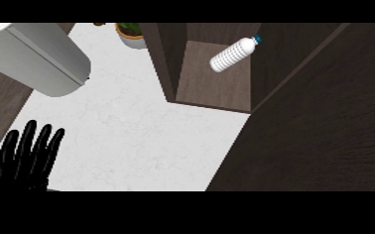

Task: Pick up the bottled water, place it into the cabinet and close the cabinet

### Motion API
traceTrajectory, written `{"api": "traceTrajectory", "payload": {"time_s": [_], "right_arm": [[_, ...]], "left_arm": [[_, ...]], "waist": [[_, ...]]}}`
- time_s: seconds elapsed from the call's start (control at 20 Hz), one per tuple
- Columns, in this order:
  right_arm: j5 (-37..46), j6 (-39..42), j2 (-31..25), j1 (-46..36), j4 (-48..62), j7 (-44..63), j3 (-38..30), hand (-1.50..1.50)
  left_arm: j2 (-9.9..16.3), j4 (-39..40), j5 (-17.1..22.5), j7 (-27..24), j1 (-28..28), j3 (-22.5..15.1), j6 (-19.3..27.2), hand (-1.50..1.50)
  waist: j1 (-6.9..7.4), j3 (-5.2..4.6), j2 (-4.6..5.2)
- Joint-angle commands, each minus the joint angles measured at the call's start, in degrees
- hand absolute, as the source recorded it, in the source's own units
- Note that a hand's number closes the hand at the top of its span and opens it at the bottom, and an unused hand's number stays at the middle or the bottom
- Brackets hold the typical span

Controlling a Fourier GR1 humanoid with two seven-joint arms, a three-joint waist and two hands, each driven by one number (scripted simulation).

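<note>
Left hand (28,154) at seven o'clock, fingers straight and spread, pointing up, holding nothing. Bottled water (233,55) lying tilted inside the open cabinet (212,87) at one o'clock. Right hand unseen.

At the upper left of the frame we see a large grey rounded object (42,57) lying over the white marbled surface (139,144), its curved end pointing toward the middle. Near the top edge, just right of it, we make out a potted plant (132,33) with green leaves in a pale pot. A strip of dark wood (13,96) runs down the left edge beside the surface.
</note>
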Motion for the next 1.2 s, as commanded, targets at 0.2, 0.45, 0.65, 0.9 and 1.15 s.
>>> {"api": "traceTrajectory", "payload": {"time_s": [0.2, 0.45, 0.65, 0.9, 1.15], "right_arm": [[-13.31, -6.00, 8.85, -1.88, 13.19, 5.30, 2.81, 1.50], [-13.27, -12.88, 8.85, 0.38, 10.02, 1.03, -5.81, 1.50], [-12.25, -15.92, 8.88, 1.70, 10.40, -1.69, -10.59, 1.50], [-13.23, -21.53, 8.94, -0.76, 12.95, -2.67, -14.45, 1.50], [-14.77, -29.20, 9.07, -12.26, 22.90, -3.70, -20.42, 1.50]], "left_arm": [[0.89, -0.37, 0.56, 0.03, -0.78, 0.57, -2.17, -1.50], [1.40, 0.92, 0.90, -0.33, 0.64, 2.26, -1.89, -1.50], [1.14, 0.64, 0.79, -1.34, 1.51, 2.46, -2.27, -1.50], [1.62, 0.31, 1.28, -1.05, 2.42, 2.45, -3.19, -1.50], [2.19, -0.72, 1.33, -0.72, 2.48, 2.17, -4.30, -1.50]], "waist": [[1.90, 0.12, 0.68], [-1.24, 0.26, 0.00], [-1.64, 0.27, 0.21], [-1.08, 0.29, -0.02], [0.83, 0.52, -0.15]]}}
